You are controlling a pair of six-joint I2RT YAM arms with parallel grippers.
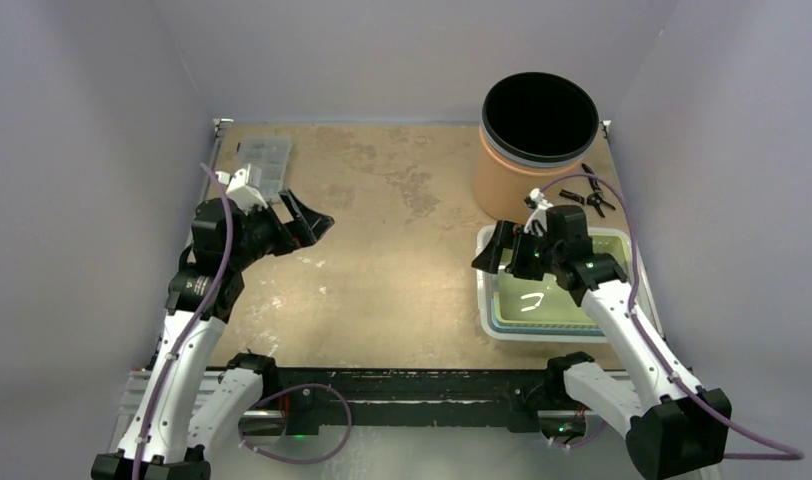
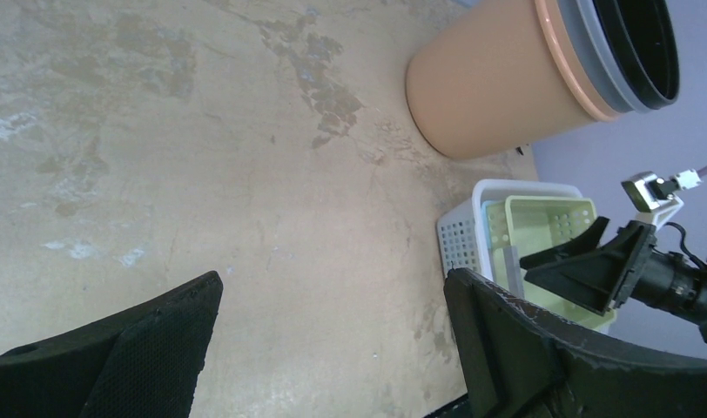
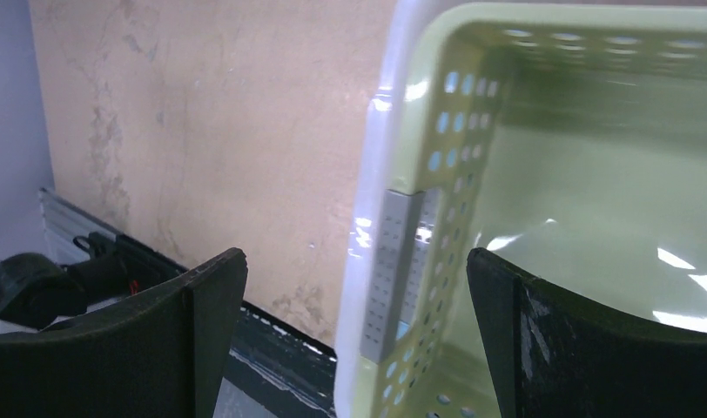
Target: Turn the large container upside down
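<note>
- The table (image 1: 382,260) is a worn brown board carrying everything.
- The large container (image 1: 502,185), a tan-orange bucket with a grey band and black rim, stands upright at the far right of the table. Its long axis is vertical and its mouth faces up. The inside is too dark to tell what it holds.
- Just in front of it, a pale green perforated basket (image 3: 446,157) sits nested inside a white basket (image 1: 485,300). The green floor shows only glare.
- A clear compartment box (image 1: 264,160) lies at the far left corner. Its contents are too small to make out.
- The left claw (image 1: 307,215) hangs wide open above the left of the table, well apart from the bucket.
- The right claw (image 1: 504,255) is also spread wide, gripping nothing, over the baskets' left rim.
- Small black tools (image 1: 587,195) lie right of the bucket.
</note>
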